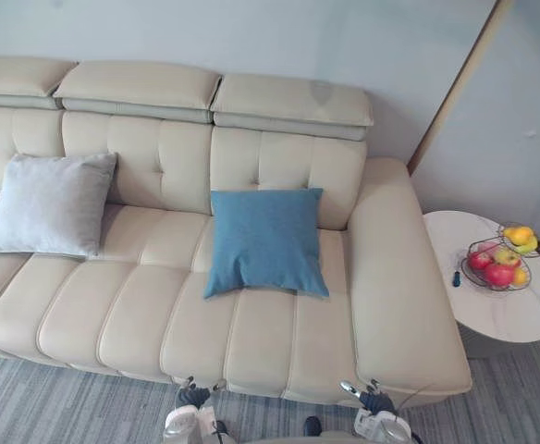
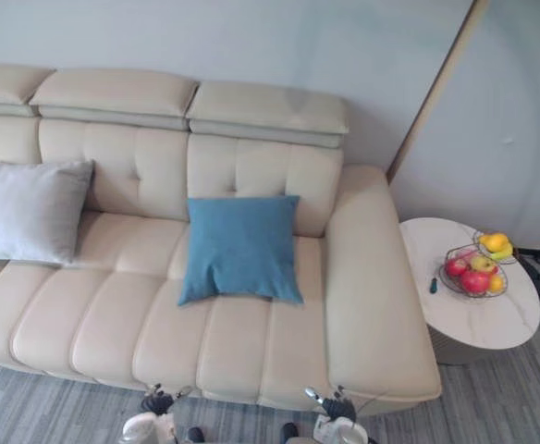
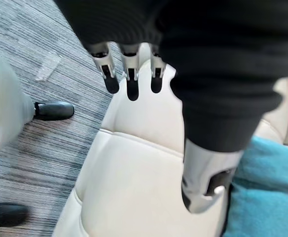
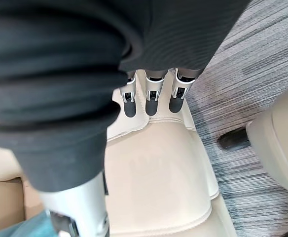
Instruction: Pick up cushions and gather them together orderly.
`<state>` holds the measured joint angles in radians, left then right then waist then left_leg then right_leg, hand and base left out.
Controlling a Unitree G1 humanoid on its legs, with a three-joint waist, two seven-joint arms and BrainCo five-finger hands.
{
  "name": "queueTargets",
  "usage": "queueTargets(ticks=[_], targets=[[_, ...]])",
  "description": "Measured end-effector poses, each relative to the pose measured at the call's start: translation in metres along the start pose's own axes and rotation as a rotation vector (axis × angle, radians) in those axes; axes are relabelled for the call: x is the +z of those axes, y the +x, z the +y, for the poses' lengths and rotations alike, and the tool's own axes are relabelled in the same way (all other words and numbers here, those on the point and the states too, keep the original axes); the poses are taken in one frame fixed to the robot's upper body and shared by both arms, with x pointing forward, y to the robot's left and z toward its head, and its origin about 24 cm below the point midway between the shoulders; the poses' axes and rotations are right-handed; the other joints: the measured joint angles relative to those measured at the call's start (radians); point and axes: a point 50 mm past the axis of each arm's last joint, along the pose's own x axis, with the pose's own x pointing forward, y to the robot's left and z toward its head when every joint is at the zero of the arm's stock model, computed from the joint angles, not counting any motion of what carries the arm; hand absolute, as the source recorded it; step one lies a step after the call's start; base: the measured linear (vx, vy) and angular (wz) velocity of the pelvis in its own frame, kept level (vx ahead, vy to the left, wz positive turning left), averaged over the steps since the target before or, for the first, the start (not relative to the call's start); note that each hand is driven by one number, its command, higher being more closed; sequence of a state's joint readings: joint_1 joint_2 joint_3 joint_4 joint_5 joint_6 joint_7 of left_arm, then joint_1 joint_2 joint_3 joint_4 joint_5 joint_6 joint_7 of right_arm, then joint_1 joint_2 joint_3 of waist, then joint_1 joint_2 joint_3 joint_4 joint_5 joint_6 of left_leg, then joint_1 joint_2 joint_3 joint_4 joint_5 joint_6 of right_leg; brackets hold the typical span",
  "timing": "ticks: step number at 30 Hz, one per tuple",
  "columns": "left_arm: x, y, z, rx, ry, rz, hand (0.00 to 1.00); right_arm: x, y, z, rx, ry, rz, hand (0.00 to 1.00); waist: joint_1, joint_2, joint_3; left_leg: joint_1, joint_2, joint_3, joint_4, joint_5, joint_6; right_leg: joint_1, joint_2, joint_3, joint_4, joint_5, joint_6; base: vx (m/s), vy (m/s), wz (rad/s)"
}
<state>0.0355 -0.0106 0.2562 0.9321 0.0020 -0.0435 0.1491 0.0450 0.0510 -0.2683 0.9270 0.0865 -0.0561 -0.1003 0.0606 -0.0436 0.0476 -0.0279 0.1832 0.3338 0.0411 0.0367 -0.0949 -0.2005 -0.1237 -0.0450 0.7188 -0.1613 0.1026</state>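
Note:
A blue cushion [image 1: 265, 242] leans against the backrest on the right part of the cream sofa [image 1: 141, 314]. A light grey cushion [image 1: 50, 203] leans further left, well apart from it. Both hands hang low before the sofa's front edge, holding nothing. My left hand [image 1: 194, 396] is below the blue cushion, its fingers [image 3: 129, 81] straight over the seat, with the blue cushion [image 3: 267, 197] beside the thumb. My right hand [image 1: 374, 400] is near the right armrest, its fingers [image 4: 151, 98] also straight.
A wide armrest [image 1: 395, 277] ends the sofa on the right. Beyond it stands a round marble side table [image 1: 455, 240] with a wire fruit basket [image 1: 499, 264]. A wooden pole [image 1: 455, 88] leans at the wall. Grey striped carpet [image 1: 67, 407] lies before the sofa.

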Motion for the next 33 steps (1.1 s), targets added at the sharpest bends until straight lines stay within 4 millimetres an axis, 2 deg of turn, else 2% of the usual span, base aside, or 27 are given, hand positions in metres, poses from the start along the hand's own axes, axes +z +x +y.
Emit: queueTargets(ticks=[1,2,3,4,5,6,8,9,10,11,12,13,15,16,17,18,20,22,25,27,30,33], targets=[[0.003,0.0,0.003,0.008,-0.001,-0.01,0.0,0.0,0.001,0.0,0.002,-0.009,0.005,0.0,0.002,-0.031,-0.005,-0.045,-0.012,-0.018,0.069,-0.003,0.003,0.029,-0.036,0.007,-0.001,0.006,0.035,-0.06,-0.202,0.24],[0.003,0.0,0.001,0.01,-0.021,-0.007,0.0,0.005,0.003,-0.001,-0.001,-0.017,-0.003,0.0,0.016,-0.015,-0.006,-0.07,0.006,-0.019,0.094,-0.003,0.005,0.043,-0.011,-0.008,-0.052,-0.004,0.044,-0.11,-0.21,0.09],[-0.003,-0.002,-0.005,0.002,-0.036,0.014,0.0,0.008,0.004,-0.002,-0.004,-0.021,-0.007,0.0,0.033,0.023,-0.004,-0.078,0.032,-0.017,0.101,0.004,0.014,0.085,0.018,-0.014,-0.141,-0.012,0.036,-0.11,-0.136,-0.24],[-0.005,-0.004,-0.011,-0.013,-0.038,0.015,0.0,0.01,0.005,-0.005,-0.018,-0.022,-0.011,0.0,0.046,0.043,0.009,-0.083,0.046,-0.015,0.107,0.018,0.012,0.137,0.038,-0.024,-0.24,-0.037,-0.004,-0.16,-0.174,-0.14],[-0.003,-0.004,-0.018,-0.039,-0.01,0.008,0.0,0.01,0.005,-0.007,-0.026,-0.028,-0.011,0.0,0.048,0.057,0.008,-0.117,0.056,-0.019,0.12,0.023,0.005,0.157,0.046,-0.05,-0.316,-0.06,-0.016,-0.16,-0.159,-0.05],[-0.003,-0.004,-0.019,-0.043,-0.004,0.007,0.0,0.01,0.005,-0.007,-0.026,-0.029,-0.012,0.0,0.048,0.058,0.009,-0.125,0.058,-0.02,0.121,0.026,0.0,0.16,0.048,-0.054,-0.333,-0.063,-0.018,-0.19,-0.15,0.01],[-0.001,-0.004,-0.025,-0.063,0.013,0.005,0.0,0.014,0.006,-0.003,-0.024,-0.028,-0.019,0.0,0.048,0.079,0.041,-0.15,0.075,-0.041,0.116,0.053,-0.032,0.191,0.067,-0.071,-0.426,-0.077,-0.043,-0.27,-0.134,0.02],[0.0,-0.004,-0.026,-0.07,0.017,0.005,0.0,0.013,0.006,-0.001,-0.019,-0.033,-0.013,0.0,0.045,0.084,0.053,-0.147,0.079,-0.047,0.097,0.09,-0.035,0.185,0.071,-0.089,-0.43,-0.08,-0.057,-0.33,-0.11,0.13],[-0.001,-0.004,-0.025,-0.067,0.018,0.005,0.0,0.009,0.005,-0.002,-0.022,-0.034,-0.002,0.0,0.043,0.076,0.058,-0.143,0.076,-0.051,0.081,0.104,-0.035,0.182,0.064,-0.094,-0.428,-0.08,-0.062,-0.31,-0.059,0.25],[0.0,-0.003,-0.025,-0.067,0.017,0.003,0.0,0.001,0.003,-0.003,-0.025,-0.035,0.02,0.0,0.038,0.072,0.059,-0.144,0.07,-0.063,0.092,0.09,-0.021,0.18,0.055,-0.112,-0.427,-0.077,-0.074,-0.23,0.012,0.19],[0.002,-0.003,-0.026,-0.066,0.013,-0.002,0.0,-0.003,0.003,-0.008,-0.04,-0.044,0.042,0.0,0.035,0.066,0.06,-0.144,0.062,-0.069,0.154,0.032,-0.014,0.177,0.043,-0.113,-0.428,-0.068,-0.079,-0.18,0.049,0.1],[0.002,-0.003,-0.025,-0.064,0.012,-0.003,0.0,-0.003,0.003,-0.009,-0.043,-0.047,0.045,0.0,0.035,0.061,0.06,-0.144,0.056,-0.069,0.184,0.007,-0.007,0.173,0.034,-0.111,-0.428,-0.066,-0.081,-0.17,0.097,-0.06],[0.002,-0.002,-0.021,-0.048,-0.01,0.001,0.0,-0.005,0.003,-0.011,-0.045,-0.051,0.056,0.0,0.03,0.045,0.063,-0.139,0.033,-0.075,0.333,-0.124,0.003,0.166,-0.004,-0.098,-0.457,-0.031,-0.063,-0.16,0.183,-0.07],[0.002,-0.002,-0.021,-0.046,-0.013,0.002,0.0,-0.005,0.003,-0.011,-0.044,-0.051,0.059,0.0,0.028,0.045,0.063,-0.135,0.031,-0.077,0.351,-0.146,0.003,0.166,-0.007,-0.095,-0.465,-0.024,-0.054,-0.12,0.21,-0.13],[0.0,-0.002,-0.02,-0.042,-0.017,0.007,0.0,-0.006,0.003,-0.011,-0.044,-0.052,0.062,0.0,0.027,0.051,0.062,-0.111,0.031,-0.089,0.351,-0.206,-0.017,0.166,-0.005,-0.082,-0.481,-0.005,-0.037,-0.08,0.19,-0.21],[0.0,-0.002,-0.019,-0.04,-0.02,0.01,0.0,-0.005,0.003,-0.011,-0.043,-0.051,0.063,0.0,0.027,0.051,0.062,-0.105,0.021,-0.084,0.338,-0.223,-0.014,0.165,-0.005,-0.07,-0.485,-0.001,-0.034,-0.1,0.228,-0.33],[-0.001,0.0,-0.003,0.001,-0.013,0.011,0.0,-0.018,-0.001,0.001,-0.014,-0.02,0.104,0.0,0.024,0.001,0.033,-0.077,-0.029,-0.04,0.248,-0.212,0.001,0.167,-0.039,-0.05,-0.54,0.04,-0.027,-0.04,0.215,-0.31],[-0.003,0.0,0.0,0.008,-0.01,0.019,0.0,-0.024,-0.003,-0.001,-0.019,-0.004,0.125,0.0,0.023,-0.019,0.019,-0.044,-0.063,-0.032,0.186,-0.2,0.005,0.184,-0.049,-0.058,-0.572,0.066,-0.035,-0.02,0.158,-0.2],[-0.009,-0.002,-0.002,0.002,-0.007,0.041,0.0,-0.025,-0.004,-0.009,-0.049,0.027,0.126,0.0,0.006,-0.006,0.008,-0.021,-0.104,-0.044,0.131,-0.191,0.012,0.219,-0.055,-0.059,-0.613,0.082,-0.039,0.01,0.089,0.03],[-0.015,-0.003,0.001,0.006,-0.001,0.065,0.0,-0.027,-0.004,-0.012,-0.061,0.043,0.131,0.0,0.001,0.003,-0.014,0.001,-0.118,-0.047,0.082,-0.165,0.016,0.223,-0.058,-0.063,-0.627,0.087,-0.023,0.14,0.028,0.09],[-0.021,-0.004,0.001,0.002,0.006,0.094,0.0,-0.028,-0.005,-0.018,-0.086,0.073,0.136,0.0,0.0,0.01,-0.028,0.052,-0.133,-0.063,0.009,-0.107,0.027,0.252,-0.053,-0.078,-0.642,0.084,-0.012,0.17,-0.03,0.06],[-0.023,-0.004,0.001,-0.006,0.01,0.105,0.0,-0.029,-0.005,-0.023,-0.099,0.082,0.142,0.0,-0.002,0.019,-0.032,0.089,-0.128,-0.071,-0.035,-0.086,0.025,0.276,-0.038,-0.084,-0.657,0.084,-0.013,0.15,-0.051,0.04]])
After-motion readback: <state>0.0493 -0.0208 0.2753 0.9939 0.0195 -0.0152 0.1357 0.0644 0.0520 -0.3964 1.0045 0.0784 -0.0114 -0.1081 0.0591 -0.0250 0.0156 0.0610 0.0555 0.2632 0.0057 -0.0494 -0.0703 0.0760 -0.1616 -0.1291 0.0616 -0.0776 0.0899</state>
